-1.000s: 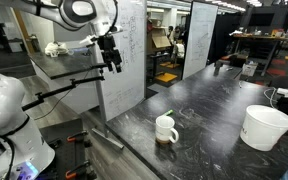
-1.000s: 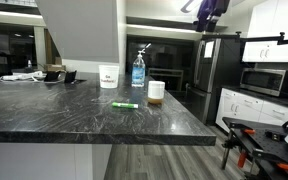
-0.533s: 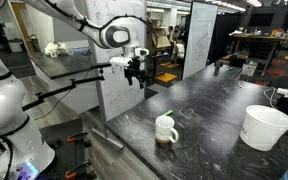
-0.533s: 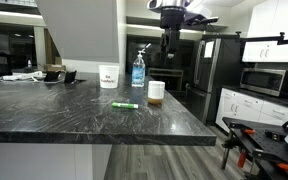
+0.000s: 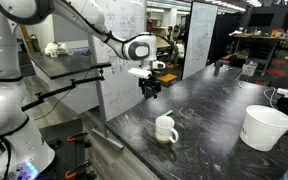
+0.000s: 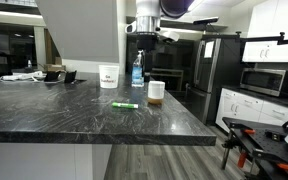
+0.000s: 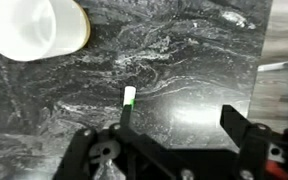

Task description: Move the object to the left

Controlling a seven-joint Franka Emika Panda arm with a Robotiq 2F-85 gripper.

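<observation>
The object, a thin green marker with a white tip, lies flat on the dark marble counter in front of the white mug. In an exterior view it shows as a small green sliver just behind the mug. In the wrist view the marker lies below me, close to the left finger, with the mug at the top left. My gripper hangs above the counter's edge, open and empty; its jaws stand wide apart in the wrist view.
A large white bucket stands farther along the counter; it also shows in an exterior view beside a blue spray bottle. A whiteboard stands behind the arm. The counter edge drops to the floor.
The arm has swung from off the counter's side in over its edge and come lower, so the gripper now hangs above the marker and mug. Marker, mug and bucket have not moved.
</observation>
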